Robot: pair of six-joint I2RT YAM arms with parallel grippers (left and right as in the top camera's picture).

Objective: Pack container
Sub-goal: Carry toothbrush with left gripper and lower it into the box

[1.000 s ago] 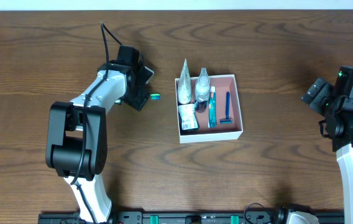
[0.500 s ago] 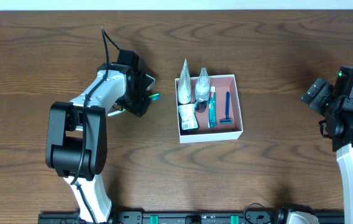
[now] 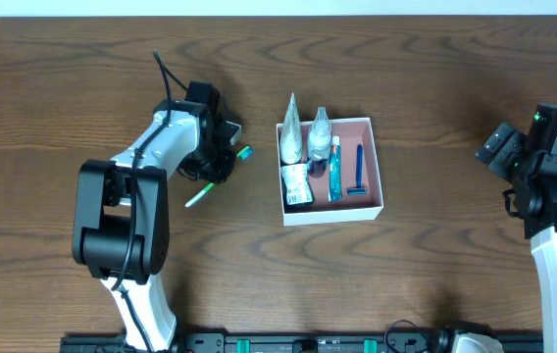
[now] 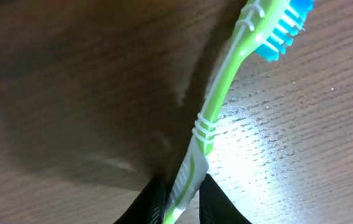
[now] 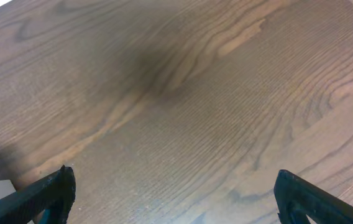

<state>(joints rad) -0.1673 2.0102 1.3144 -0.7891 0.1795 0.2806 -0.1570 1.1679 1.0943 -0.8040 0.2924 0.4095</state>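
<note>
**1.** Dark-brown wood-grain bench (image 3: 426, 88): carries all the items below.

**2.** White-and-black left arm (image 3: 156, 147): elbow folded, forearm reaching forward, wrist turned toward the container.

**3.** Square shallow cardboard container, white walls, dusty-pink inside (image 3: 333, 216): sits on the bench to the right of the left pincer, near but apart. It is well apart from the right pincer, so the left arm is the nearer. It holds pouches (image 3: 289, 123), a tube (image 3: 334, 167) and a blue razor (image 3: 360, 172).

**4.** Right pincer (image 5: 175, 190): fingers spread wide, empty, over bare bench.

**5.** Left pincer (image 4: 183, 208): closing on the middle of the toothbrush's handle.

**6.** Slim lime-green plastic toothbrush, blue bristles (image 4: 217, 112): its long axis runs diagonally, with the bristle head ahead of the left pincer, aimed at the container's near wall. The handle end trails behind. The carry likely runs rightward, with a turn to lie parallel with the tube.
</note>
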